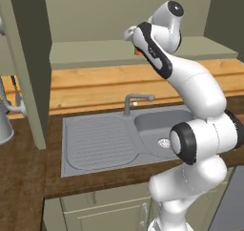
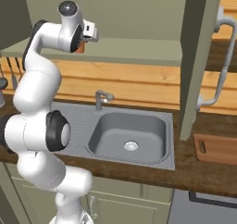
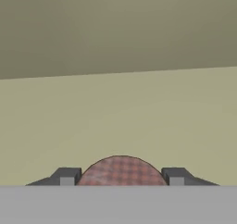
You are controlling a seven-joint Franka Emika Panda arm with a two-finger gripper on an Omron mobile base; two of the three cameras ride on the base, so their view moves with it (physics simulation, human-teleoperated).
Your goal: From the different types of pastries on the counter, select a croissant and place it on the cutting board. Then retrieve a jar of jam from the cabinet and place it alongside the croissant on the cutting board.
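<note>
- At the bottom centre of the hand view, the gripper (image 3: 121, 176) is clamped on the jar of jam (image 3: 121, 171), whose reddish checked lid sits between the two dark fingertips (image 3: 67, 176).
- Behind it is the plain olive inside of the cabinet (image 3: 118, 116).
- In the right base view the arm reaches to the upper left, an orange bit of jar at the hand.
- The cutting board (image 2: 216, 148) lies at the right edge on the counter (image 2: 203, 177), right of the sink (image 2: 127, 135).

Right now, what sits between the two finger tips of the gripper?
In the hand view, a rounded reddish checked lid, apparently the jam jar, sits between the gripper fingers, which press its sides.
</note>
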